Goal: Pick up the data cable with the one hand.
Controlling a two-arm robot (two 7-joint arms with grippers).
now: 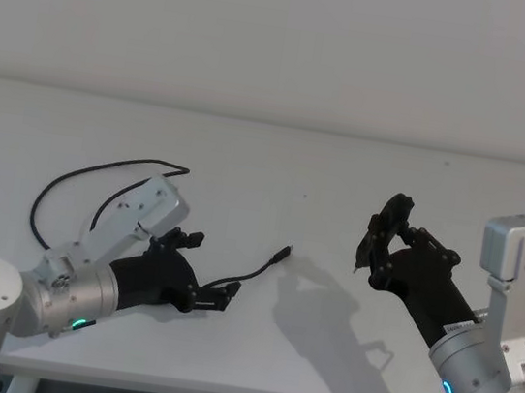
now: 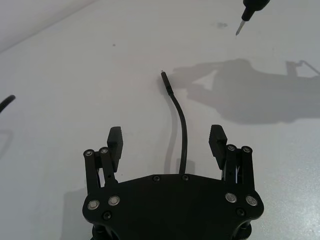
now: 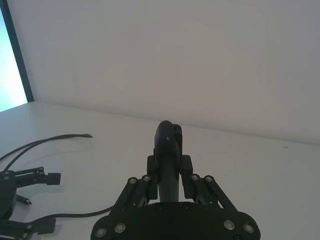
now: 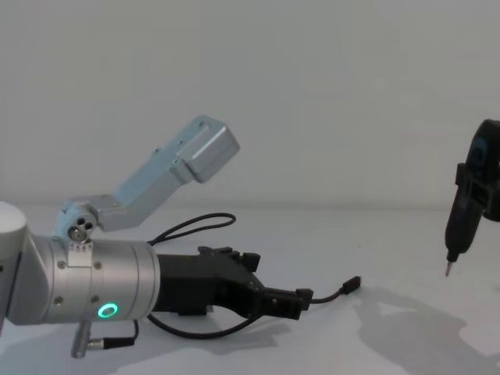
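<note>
Cable (image 1: 259, 272) lies flat on the white table (image 1: 345, 169), and the left gripper (image 1: 212, 265) sits low over it, reaching forward with its fingers (image 2: 115, 142) spread wide apart. In the left wrist view the cable runs out from under the gripper's palm and passes between the two pads, about midway, touching neither. Just ahead of the left gripper it bends gently and ends in a small plug (image 2: 165, 80) with a silver tip, resting on the table and pointing away. Behind the left gripper the cable is hidden by the silver arm, then comes out as a wide loop (image 1: 69, 184) on the table at the arm's far side. The loop's bend (image 1: 180, 171) lies beyond the arm's angled silver link. A green ring (image 4: 107, 311) glows on the thick silver cylinder behind the left gripper, and a short wire stub (image 4: 109, 341) hangs beneath that cylinder. Well off to the right of the left gripper, the right gripper (image 1: 386, 235) hangs raised above the table. Its fingers are clamped on a black tool (image 4: 459, 226) with blue on its side. The tool's thin pointed tip (image 4: 447, 269) aims downward, clear of the table and apart from the plug.
</note>
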